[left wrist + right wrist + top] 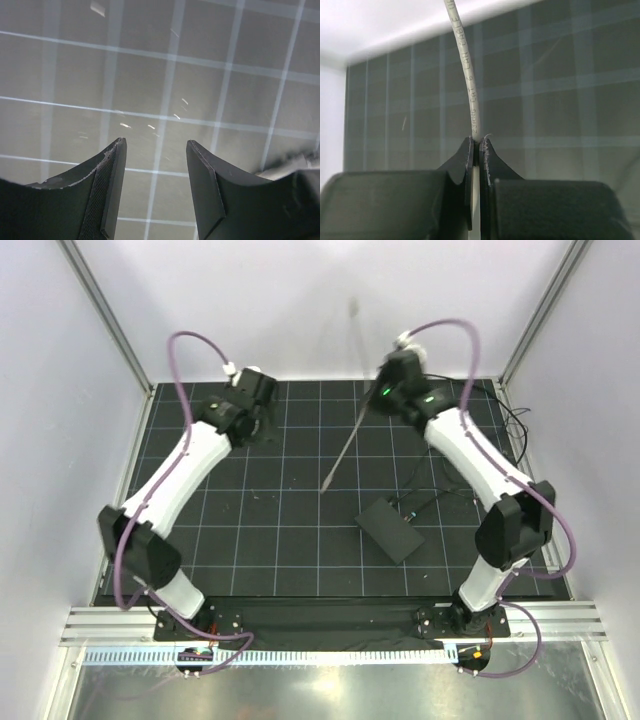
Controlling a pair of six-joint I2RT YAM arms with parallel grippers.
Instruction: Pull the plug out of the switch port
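right tool (479, 144) clamps grey cable (464, 65) | left tool (156, 145) agape | plug (410, 511) clear of switch port (403, 514)

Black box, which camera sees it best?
The top view: the whole black box lies near the right arm. Neither wrist view shows it: the left claw hangs open over mat, the right claw pinches a grey cable.

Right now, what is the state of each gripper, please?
Left gripper: open, empty.
Right gripper: shut on the grey cable.
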